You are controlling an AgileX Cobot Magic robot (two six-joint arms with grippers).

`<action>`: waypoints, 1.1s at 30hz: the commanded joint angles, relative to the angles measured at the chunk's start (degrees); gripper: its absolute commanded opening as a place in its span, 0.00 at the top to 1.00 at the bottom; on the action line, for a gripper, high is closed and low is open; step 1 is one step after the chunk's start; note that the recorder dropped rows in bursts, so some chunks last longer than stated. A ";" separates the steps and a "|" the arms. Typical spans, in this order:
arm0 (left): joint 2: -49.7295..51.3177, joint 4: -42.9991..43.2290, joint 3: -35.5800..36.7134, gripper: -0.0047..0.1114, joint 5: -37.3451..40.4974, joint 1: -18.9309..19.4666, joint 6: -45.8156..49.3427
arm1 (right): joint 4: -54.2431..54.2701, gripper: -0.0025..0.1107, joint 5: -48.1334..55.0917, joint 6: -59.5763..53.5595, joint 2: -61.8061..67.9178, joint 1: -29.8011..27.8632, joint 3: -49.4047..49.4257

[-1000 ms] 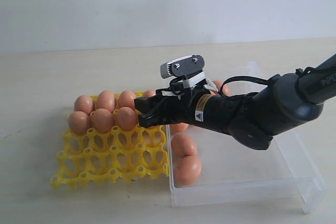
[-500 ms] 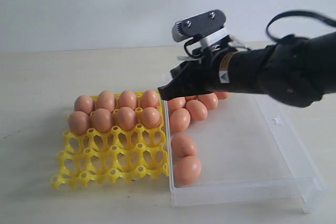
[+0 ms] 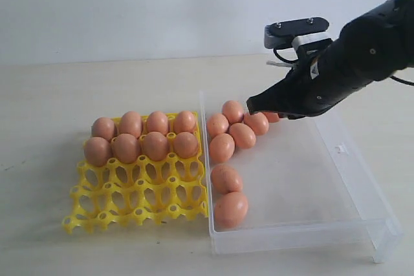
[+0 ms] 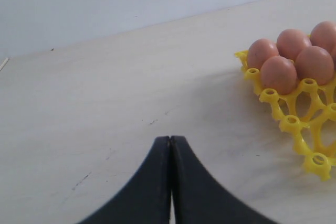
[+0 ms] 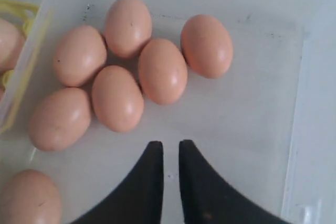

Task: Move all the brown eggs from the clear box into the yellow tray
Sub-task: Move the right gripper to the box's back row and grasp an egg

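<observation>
We see a pale table (image 3: 52,95) with the yellow tray (image 3: 136,201) on the left and the clear box (image 3: 291,236) touching its right edge. Eight brown eggs (image 3: 242,135) sit in the tray's two far rows, and its two near rows hold none. Eight more lie in the box. Six are bunched in the far corner next to the tray, and two sit further along that wall, nearer the camera.

The right pincer (image 3: 250,105) hovers above the bunch, tilted down, its jaws a thin slit apart and holding nothing. The left pincer (image 4: 169,139) is pressed shut and empty, over bare table off the tray's corner.

We judge crowding to be the main risk. The bunched eggs touch one another, so a jaw pushed down between them could shove a neighbour, send it rolling across the smooth floor, or crack a shell. At so narrow a gap the jaws would land on top of an egg rather than around it, so they need to widen first. A smooth oval shell may also slip if gripped off-centre.

As for room, the egg on the open side of the bunch has bare floor beside it and looks easiest to take. On the way over, the low box wall by the tray must be cleared, and so must the eggs already seated. The near right part of the box is bare.
</observation>
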 commanded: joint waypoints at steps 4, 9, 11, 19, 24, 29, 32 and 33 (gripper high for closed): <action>-0.32 -0.08 -0.20 0.96 -0.43 -0.08 0.00 | -2.59 0.57 7.28 -4.97 8.50 -1.72 -14.05; -0.32 -0.08 -0.20 0.96 -0.43 -0.08 0.00 | -2.70 0.55 15.78 -6.49 15.75 -1.72 -23.59; -0.32 -0.08 -0.20 0.96 -0.43 -0.08 0.00 | -3.18 0.55 19.39 -7.49 19.61 -1.72 -28.09; -0.32 -0.08 -0.20 0.96 -0.43 -0.08 0.00 | -6.89 0.56 21.94 -7.58 28.44 -1.72 -37.64; -0.32 -0.08 -0.20 0.96 -0.43 -0.08 0.00 | -7.68 0.56 21.64 -7.58 30.54 -2.23 -38.19; -0.32 -0.08 -0.20 0.96 -0.43 -0.08 0.00 | -7.71 0.56 19.80 -7.58 32.39 -2.67 -38.19; -0.32 -0.08 -0.20 0.96 -0.43 -0.08 0.00 | -7.60 0.56 18.32 -7.58 33.14 -2.77 -38.19; -0.32 -0.08 -0.20 0.96 -0.43 -0.08 0.00 | -7.60 0.56 17.89 -7.99 33.41 -2.77 -38.19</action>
